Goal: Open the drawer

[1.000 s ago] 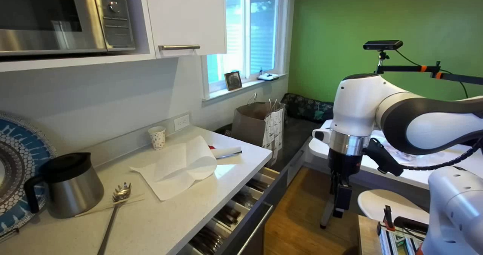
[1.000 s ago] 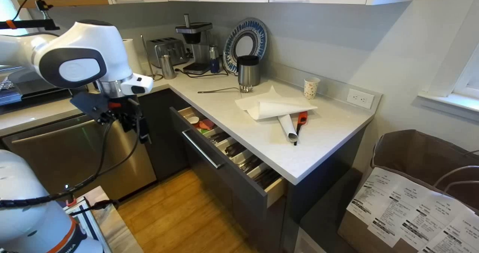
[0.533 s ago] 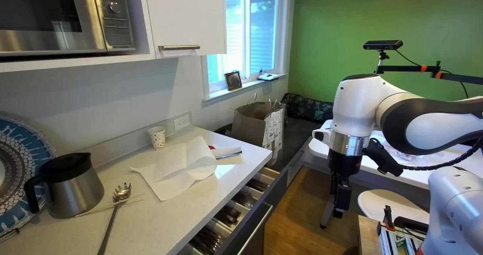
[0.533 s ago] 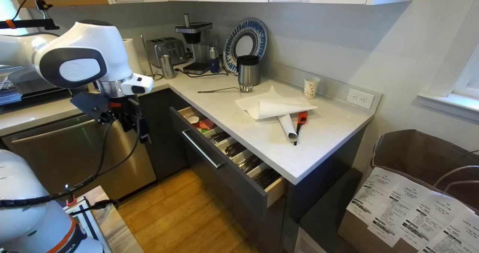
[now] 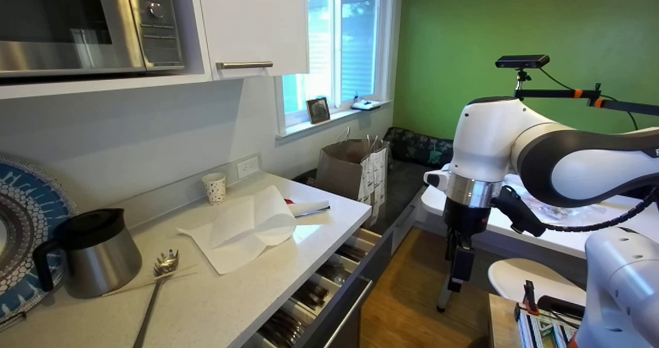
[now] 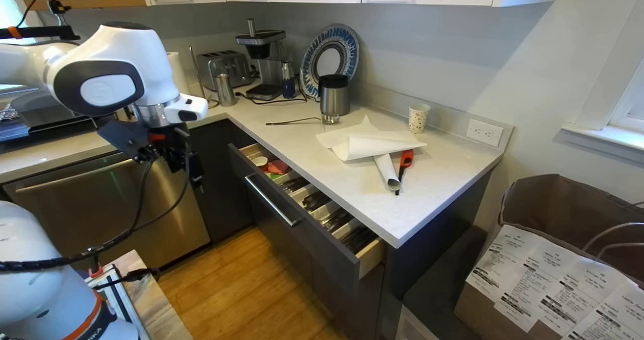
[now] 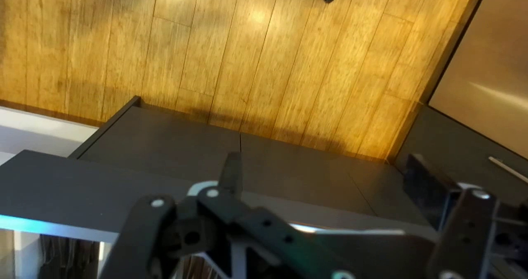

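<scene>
The dark drawer [image 5: 378, 260] stands open under the white counter in both exterior views [image 6: 302, 229]. Cutlery and other items show in its compartments. Its silver bar handle [image 6: 271, 200] is on the front panel and also shows in an exterior view [image 5: 350, 314]. My gripper [image 7: 326, 173] is open, with its fingers wide apart and nothing between them. In both exterior views it hangs pointing down, in the air in front of the drawer and apart from the handle [image 5: 455, 286]. In the wrist view the drawer front [image 7: 99, 184] lies beyond and below the fingers.
The counter [image 6: 402, 214] holds white paper [image 6: 377, 144], a paper cup [image 6: 418, 118], a steel carafe [image 6: 335, 98], a utensil and a red lighter [image 6: 405, 159]. A steel dishwasher [image 6: 115, 214] is behind the arm. A paper bag [image 6: 543, 199] stands past the counter end.
The arm and gripper have shifted slightly in the last half second, a little up and towards the drawer's side. The drawer has not moved and the gripper stays off the handle.
</scene>
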You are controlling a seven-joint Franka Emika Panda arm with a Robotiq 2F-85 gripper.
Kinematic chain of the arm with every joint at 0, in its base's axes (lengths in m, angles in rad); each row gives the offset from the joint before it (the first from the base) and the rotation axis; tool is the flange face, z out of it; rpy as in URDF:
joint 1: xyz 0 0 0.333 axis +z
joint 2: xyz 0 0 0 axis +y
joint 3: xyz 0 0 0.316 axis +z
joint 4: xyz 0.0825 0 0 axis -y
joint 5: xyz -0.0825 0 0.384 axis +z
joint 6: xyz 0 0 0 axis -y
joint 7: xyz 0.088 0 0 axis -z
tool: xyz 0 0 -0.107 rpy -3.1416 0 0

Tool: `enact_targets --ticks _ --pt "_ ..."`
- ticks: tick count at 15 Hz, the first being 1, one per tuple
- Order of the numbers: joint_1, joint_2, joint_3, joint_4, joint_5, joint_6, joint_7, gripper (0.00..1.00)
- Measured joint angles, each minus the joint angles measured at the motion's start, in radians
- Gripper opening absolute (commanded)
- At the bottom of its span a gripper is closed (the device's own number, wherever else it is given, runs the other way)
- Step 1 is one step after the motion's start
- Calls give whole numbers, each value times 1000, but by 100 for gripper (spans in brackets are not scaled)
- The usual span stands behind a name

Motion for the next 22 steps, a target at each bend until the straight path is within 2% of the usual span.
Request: enact_targets --ticks 3,8,9,10,11,13,19,20,22 --pt "-19 65 0 16 -5 150 0 100" --pt "-45 278 13 61 -5 426 34 100" --pt "-50 326 23 78 -7 469 54 75" --pt "-54 373 33 98 -8 505 74 73" --pt "-60 417 42 119 -12 537 92 66" --pt "-72 498 62 162 -29 575 133 49" --pt "-89 691 113 265 -140 629 292 4" --pt "-91 719 117 276 -164 648 323 0" --pt "-95 771 121 294 -226 685 401 0"
